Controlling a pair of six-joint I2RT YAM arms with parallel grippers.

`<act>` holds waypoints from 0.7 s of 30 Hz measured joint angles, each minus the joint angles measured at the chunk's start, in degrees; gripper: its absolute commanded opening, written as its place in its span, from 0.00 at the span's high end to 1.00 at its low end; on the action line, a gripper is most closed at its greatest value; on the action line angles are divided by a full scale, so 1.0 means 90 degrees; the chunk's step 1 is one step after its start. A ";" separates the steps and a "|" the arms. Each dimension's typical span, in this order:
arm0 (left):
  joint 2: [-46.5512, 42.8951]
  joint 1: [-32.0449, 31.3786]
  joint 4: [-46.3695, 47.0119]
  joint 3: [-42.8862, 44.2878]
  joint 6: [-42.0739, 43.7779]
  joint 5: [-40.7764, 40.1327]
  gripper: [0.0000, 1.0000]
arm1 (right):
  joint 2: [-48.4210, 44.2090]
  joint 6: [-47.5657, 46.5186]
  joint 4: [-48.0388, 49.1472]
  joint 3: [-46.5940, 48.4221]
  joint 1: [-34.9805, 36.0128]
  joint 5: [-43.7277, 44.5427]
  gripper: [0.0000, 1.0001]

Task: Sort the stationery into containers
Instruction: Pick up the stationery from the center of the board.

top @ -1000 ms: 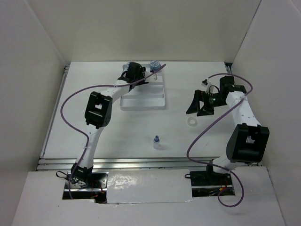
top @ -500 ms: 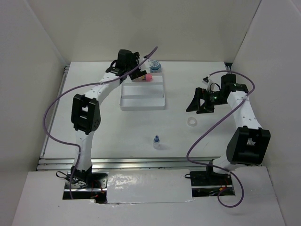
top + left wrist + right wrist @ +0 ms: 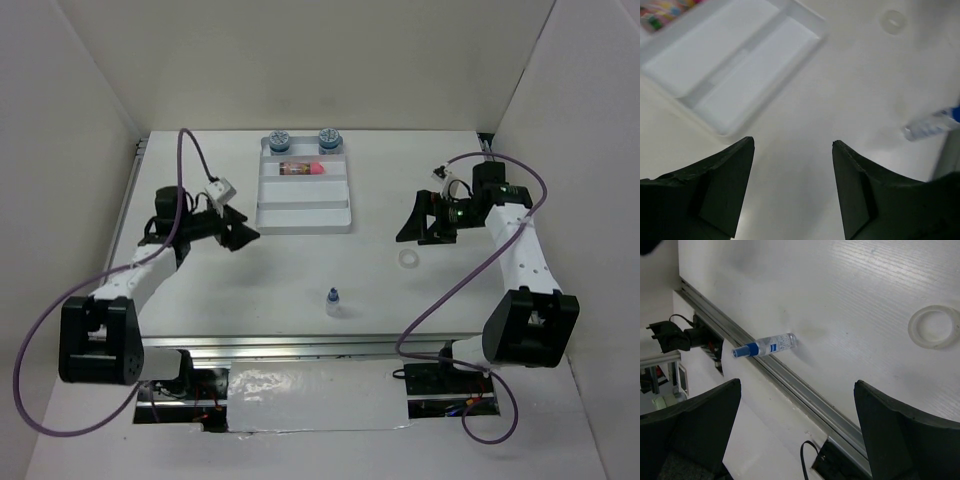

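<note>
Both blue pots (image 3: 276, 142) are sitting in the far row of the tray (image 3: 303, 207), with the pink tube (image 3: 302, 168) lying in the next one, so it looks like it's sorting by kind. The bottle (image 3: 332, 298) and ring (image 3: 408, 259) are waiting on the surface (image 3: 250, 290) toward the near edge, with the left fingers (image 3: 715, 195) and right fingers (image 3: 900, 430) hanging apart, empty

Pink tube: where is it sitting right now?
In the top external view, the pink tube lies lengthwise in a far compartment of the white tray, left of table centre. It is just on the near side of the left blue pot and right blue pot.
</note>
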 measured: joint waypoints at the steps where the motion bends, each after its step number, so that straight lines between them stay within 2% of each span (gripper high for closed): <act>1: -0.0270 -0.0131 0.0019 -0.0379 -0.0117 0.0204 0.25 | -0.0002 0.0027 0.0002 0.0000 0.0010 0.0000 0.00; 6: -0.1277 -0.1003 0.0716 -0.1923 -0.0840 0.0629 0.27 | -0.0107 0.0194 0.0015 -0.0019 0.0107 0.0027 0.00; 10: -0.1715 -0.1758 0.1547 -0.2866 -0.1574 0.0291 0.27 | -0.0301 0.0277 0.0012 -0.0022 0.0172 0.0070 0.00; 14: -0.1688 -0.2193 0.2378 -0.3356 -0.2091 -0.0194 0.26 | -0.0396 0.0342 0.0015 -0.0027 0.0185 0.0095 0.00; 21: -0.1341 -0.2890 0.3257 -0.3716 -0.2013 -0.0442 0.23 | -0.0406 0.0418 0.0032 -0.0100 0.0185 0.0168 0.00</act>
